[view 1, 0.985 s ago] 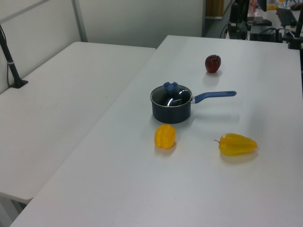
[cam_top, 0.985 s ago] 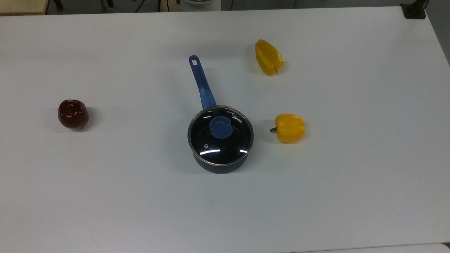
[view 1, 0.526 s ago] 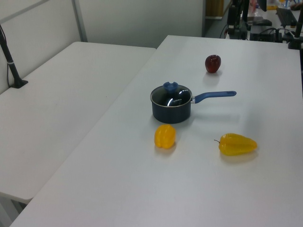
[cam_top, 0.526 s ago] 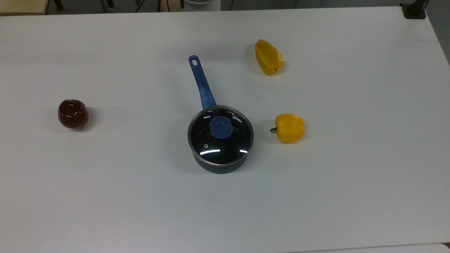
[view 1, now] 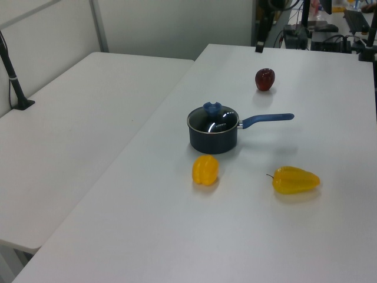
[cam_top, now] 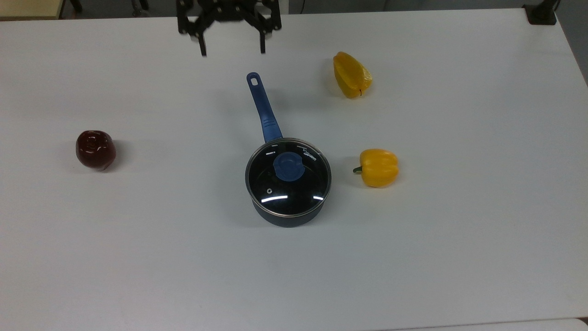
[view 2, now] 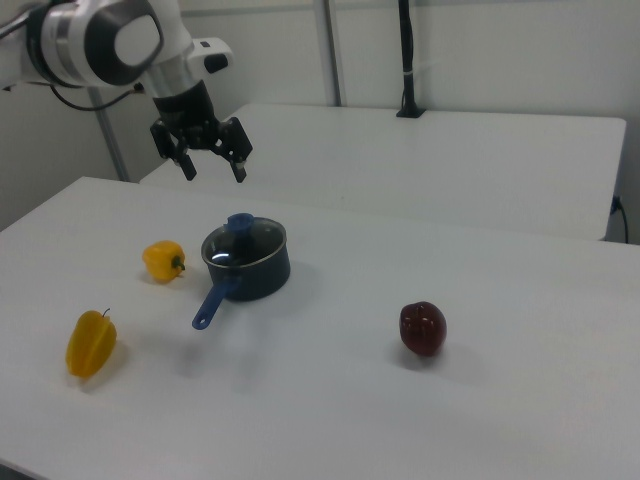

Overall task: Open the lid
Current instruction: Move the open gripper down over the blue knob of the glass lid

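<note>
The round glass lid (cam_top: 281, 189) with its blue knob (cam_top: 288, 167) sits closed on the dark saucepan (cam_top: 287, 219) at the middle of the table. The pan's long blue handle (cam_top: 263, 110) points toward the top view's upper edge. The lid (view 1: 214, 121) and the lid (view 2: 244, 242) look the same from the sides. My gripper (cam_top: 232, 48) hangs open in the air beyond the handle's tip, well away from the lid, holding nothing. In the right view the gripper (view 2: 214, 171) hovers above and behind the pan, fingers pointing down.
A yellow pepper (cam_top: 378, 167) lies just to the top view's right of the pan. A second yellow pepper (cam_top: 351, 75) lies further up. A dark red fruit (cam_top: 95, 150) rests far to the top view's left. The white table (cam_top: 459, 253) spreads wide around them.
My gripper has come into the top view from the upper edge, open, where earlier it was not seen. The pan, lid and fruit have not moved.
</note>
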Robot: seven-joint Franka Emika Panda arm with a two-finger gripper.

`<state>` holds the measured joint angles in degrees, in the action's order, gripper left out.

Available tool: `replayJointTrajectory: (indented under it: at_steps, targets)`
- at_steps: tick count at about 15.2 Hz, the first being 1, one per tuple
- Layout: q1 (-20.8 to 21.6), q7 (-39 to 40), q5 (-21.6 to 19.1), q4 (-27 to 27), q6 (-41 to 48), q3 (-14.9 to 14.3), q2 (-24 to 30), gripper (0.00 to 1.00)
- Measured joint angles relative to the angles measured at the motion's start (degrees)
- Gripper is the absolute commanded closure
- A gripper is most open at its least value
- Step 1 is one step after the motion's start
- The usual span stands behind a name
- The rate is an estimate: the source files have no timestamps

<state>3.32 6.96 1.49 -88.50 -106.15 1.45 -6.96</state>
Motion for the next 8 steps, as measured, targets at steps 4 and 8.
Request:
replayJointTrajectory:
  at_steps: [4, 8]
  targets:
    - [0.36, 7.83, -4.18, -0.05, -8.23, 0.03, -5.07, 0.00]
    - [0.73, 12.98, -5.07, -0.05, -17.75, 2.31, -11.35, 0.00]
